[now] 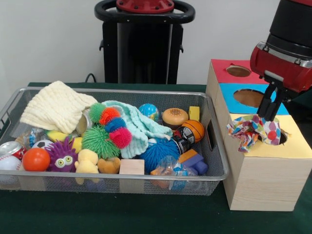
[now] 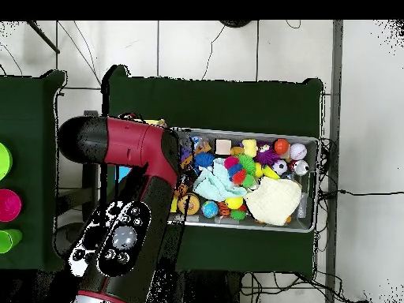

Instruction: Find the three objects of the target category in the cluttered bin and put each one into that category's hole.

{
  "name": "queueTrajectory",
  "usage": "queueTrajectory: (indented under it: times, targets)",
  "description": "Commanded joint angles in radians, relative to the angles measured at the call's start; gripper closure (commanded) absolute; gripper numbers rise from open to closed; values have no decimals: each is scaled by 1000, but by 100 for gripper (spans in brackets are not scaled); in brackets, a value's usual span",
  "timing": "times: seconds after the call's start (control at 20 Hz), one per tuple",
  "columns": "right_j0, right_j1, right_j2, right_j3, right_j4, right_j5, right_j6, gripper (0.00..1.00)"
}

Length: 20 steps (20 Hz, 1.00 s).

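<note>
In the front view my gripper (image 1: 269, 117) hangs over the hole of the yellow-topped box (image 1: 292, 146), at the right. It looks shut on the top of a crumpled wrapper with multicoloured dots (image 1: 249, 131), which rests on the yellow top and spreads left of the hole. The silver wire-mesh bin (image 1: 117, 178) fills the left and middle. A clear dotted wrapper (image 1: 171, 169) lies at its front right, and another crinkly one (image 1: 34, 135) at its left. In the overhead view the arm (image 2: 130, 150) hides the gripper and the boxes; the bin (image 2: 309, 144) lies to its right.
The box row has a red top (image 1: 222, 73) and a blue top (image 1: 229, 100) behind the yellow one, each with a hole. The bin holds a cream cloth (image 1: 56, 105), a mint cloth (image 1: 141, 129), spiky balls (image 1: 100, 141), a can (image 1: 9, 147) and toys.
</note>
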Motion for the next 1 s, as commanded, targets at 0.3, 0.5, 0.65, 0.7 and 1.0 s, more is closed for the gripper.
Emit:
queueTrajectory:
  times: [0.3, 0.5, 0.65, 0.7, 1.0]
  targets:
    - [-39, 19, 92, 12, 7, 69, 150, 100]
    - [-62, -1, 79, -26, -4, 141, 124, 100]
    - [-77, -17, 76, -37, -8, 164, 109, 100]
    - [-79, -19, 79, -36, -8, 163, 107, 100]
    - [-92, -16, 100, -15, -7, 119, 97, 100]
